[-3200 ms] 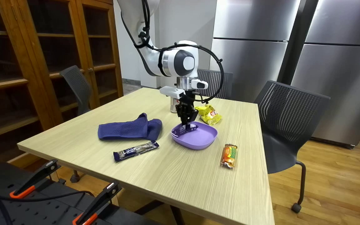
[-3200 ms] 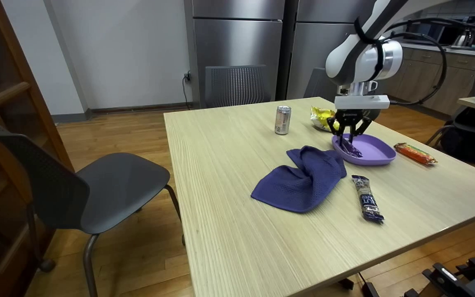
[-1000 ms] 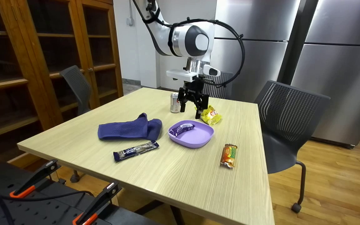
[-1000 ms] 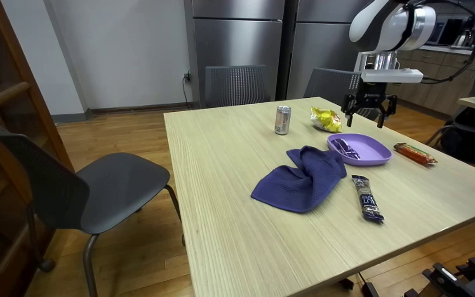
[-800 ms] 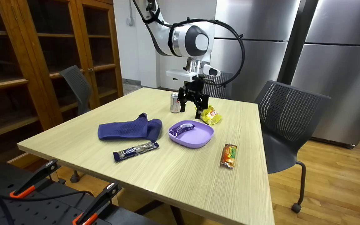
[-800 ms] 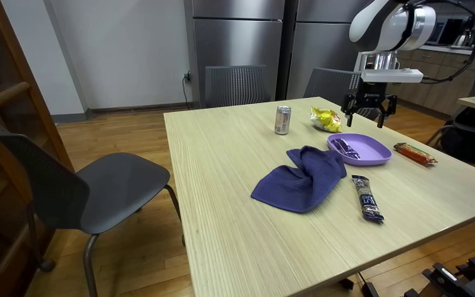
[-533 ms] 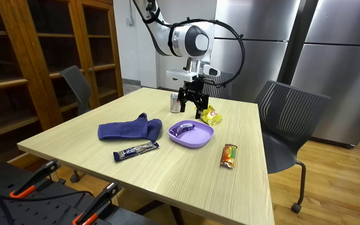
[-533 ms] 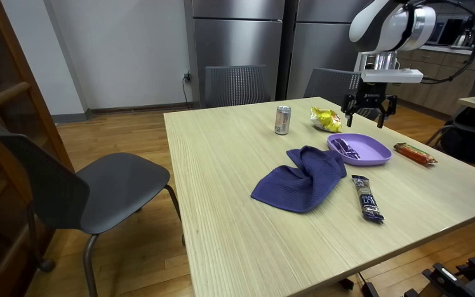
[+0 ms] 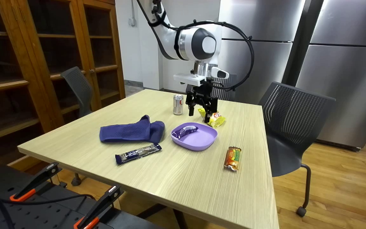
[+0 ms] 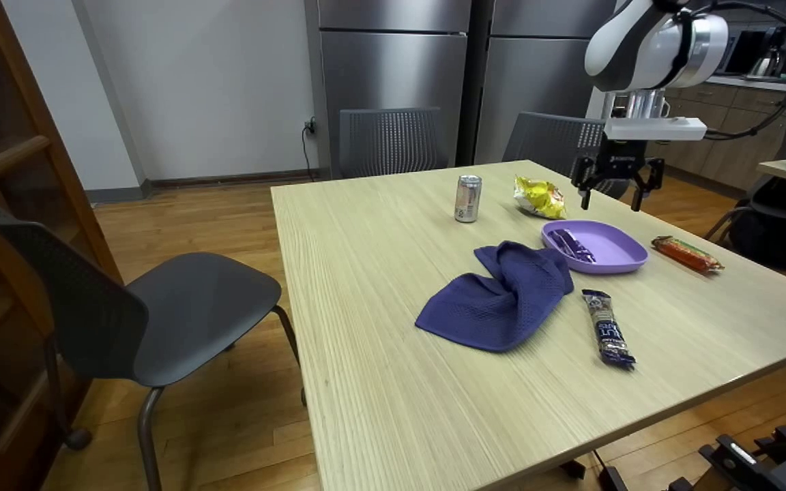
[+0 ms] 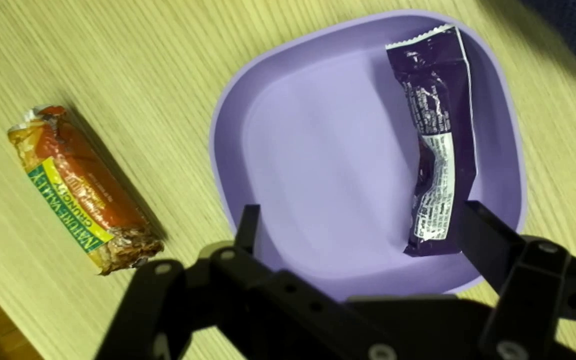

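My gripper (image 9: pixel 199 117) hangs above the table with its black fingers spread wide and nothing between them, as both exterior views show. Beneath it in the wrist view is a light purple plate (image 11: pixel 318 150) with a raised rim. A dark purple wrapped bar (image 11: pixel 433 100) lies inside, along one side of the plate; one finger (image 11: pixel 493 245) overlaps its lower end in that picture, but the gripper is well above it. An orange and green wrapped bar (image 11: pixel 83 185) rests on the wood beside the plate. Behind the gripper in an exterior view is a crumpled yellow bag (image 9: pixel 216 119).
A silver can (image 10: pixel 468 198) stands upright near the yellow bag. On the table (image 10: pixel 379 286) also lie a rumpled blue cloth (image 10: pixel 502 300) and a navy and clear wrapped bar (image 10: pixel 608 327). Chairs (image 9: pixel 297 127) stand around the table's edges, with steel refrigerators (image 9: pixel 253 63) behind.
Earlier the gripper was down in the plate at the purple bar; it has risen, fingers apart, leaving the bar there. Over the last half second it shifted slightly right in both exterior views.
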`<action>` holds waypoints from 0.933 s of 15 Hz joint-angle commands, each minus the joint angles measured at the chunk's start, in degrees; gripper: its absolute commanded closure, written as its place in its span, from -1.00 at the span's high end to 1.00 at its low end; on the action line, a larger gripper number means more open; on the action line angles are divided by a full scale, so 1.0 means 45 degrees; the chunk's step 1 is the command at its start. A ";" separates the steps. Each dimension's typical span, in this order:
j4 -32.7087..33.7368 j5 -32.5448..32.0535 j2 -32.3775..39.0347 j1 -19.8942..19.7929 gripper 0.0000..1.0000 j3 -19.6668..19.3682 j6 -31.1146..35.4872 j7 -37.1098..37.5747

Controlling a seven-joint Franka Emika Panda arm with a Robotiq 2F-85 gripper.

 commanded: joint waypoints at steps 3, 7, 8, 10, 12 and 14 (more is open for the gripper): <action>0.0181 -0.0323 0.0187 -0.0442 1.00 -0.0137 0.0564 -0.0597; 0.0339 -0.0386 0.0436 -0.0995 1.00 -0.0122 0.0784 -0.1504; 0.0379 -0.0397 0.0499 -0.1170 1.00 -0.0110 0.0841 -0.1835; 0.0466 -0.0417 0.0628 -0.1478 1.00 -0.0100 0.0910 -0.2396; 0.0578 -0.0466 0.0803 -0.1773 1.00 -0.0107 0.0968 -0.2927; 0.0637 -0.0563 0.0990 -0.2033 1.00 -0.0112 0.1123 -0.3477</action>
